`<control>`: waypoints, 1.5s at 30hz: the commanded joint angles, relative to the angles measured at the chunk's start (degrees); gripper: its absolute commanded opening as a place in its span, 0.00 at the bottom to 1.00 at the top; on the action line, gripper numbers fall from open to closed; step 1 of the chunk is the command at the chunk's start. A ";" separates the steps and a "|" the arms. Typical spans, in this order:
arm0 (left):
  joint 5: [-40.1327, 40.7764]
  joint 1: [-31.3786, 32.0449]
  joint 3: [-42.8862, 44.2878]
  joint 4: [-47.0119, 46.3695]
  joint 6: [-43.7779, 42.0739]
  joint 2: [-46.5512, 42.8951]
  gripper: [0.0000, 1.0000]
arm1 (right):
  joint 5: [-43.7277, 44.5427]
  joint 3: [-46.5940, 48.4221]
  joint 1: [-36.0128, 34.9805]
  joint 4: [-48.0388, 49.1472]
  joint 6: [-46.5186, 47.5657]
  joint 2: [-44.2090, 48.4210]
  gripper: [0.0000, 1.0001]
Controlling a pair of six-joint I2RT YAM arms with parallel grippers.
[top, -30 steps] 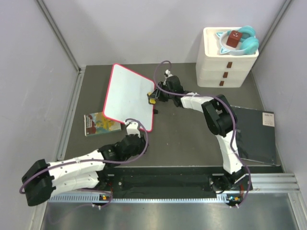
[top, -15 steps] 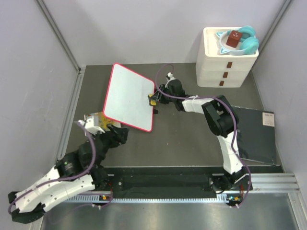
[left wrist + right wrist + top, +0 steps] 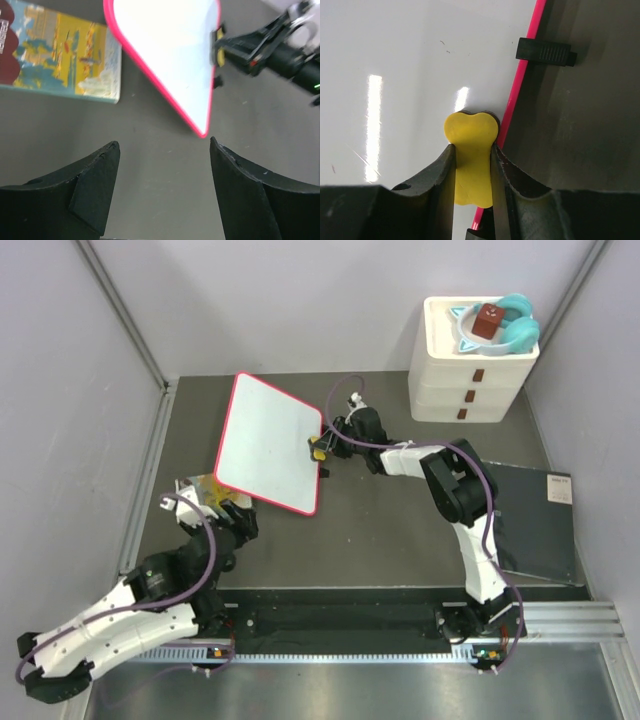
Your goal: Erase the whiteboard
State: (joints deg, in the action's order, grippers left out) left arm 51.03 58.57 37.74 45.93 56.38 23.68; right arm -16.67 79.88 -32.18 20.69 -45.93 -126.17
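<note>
Whiteboard [image 3: 268,443]: flat on the counter [image 3: 380,530], toward 11 o'clock; looks nearly blank
Right hand [image 3: 473,156]: clamped on a yellow eraser [image 3: 471,131] at the board's 3 o'clock edge; wiping probably almost done
Left hand [image 3: 164,145]: wide open, empty, off the 7 o'clock corner
Next: sweep inward over faint specks

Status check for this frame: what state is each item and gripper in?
whiteboard: lying flat, nearly blank, faint specks only
yellow eraser: clamped, on the whiteboard by its clip edge
right gripper: shut on yellow eraser
left gripper: open, empty
book: closed, flat
drawer unit: drawers shut
</note>
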 commanded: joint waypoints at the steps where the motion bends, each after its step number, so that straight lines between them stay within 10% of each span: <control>1: 0.74 0.23 -5.38 -7.40 2.42 2.33 0.76 | -5.48 -3.41 -1.92 -5.66 -0.73 -2.68 0.00; 18: 6.45 0.15 -16.82 -36.79 -5.41 15.96 0.83 | -6.71 -14.13 -4.55 0.41 -3.64 0.13 0.00; 45: 13.58 -0.12 -1.79 -15.24 -9.94 5.07 0.85 | -4.35 -21.08 -13.96 5.33 -7.07 4.96 0.00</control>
State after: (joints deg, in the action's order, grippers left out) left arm 61.10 58.54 31.86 28.88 52.99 32.69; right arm -13.78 61.17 -41.52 38.09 -54.28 -119.98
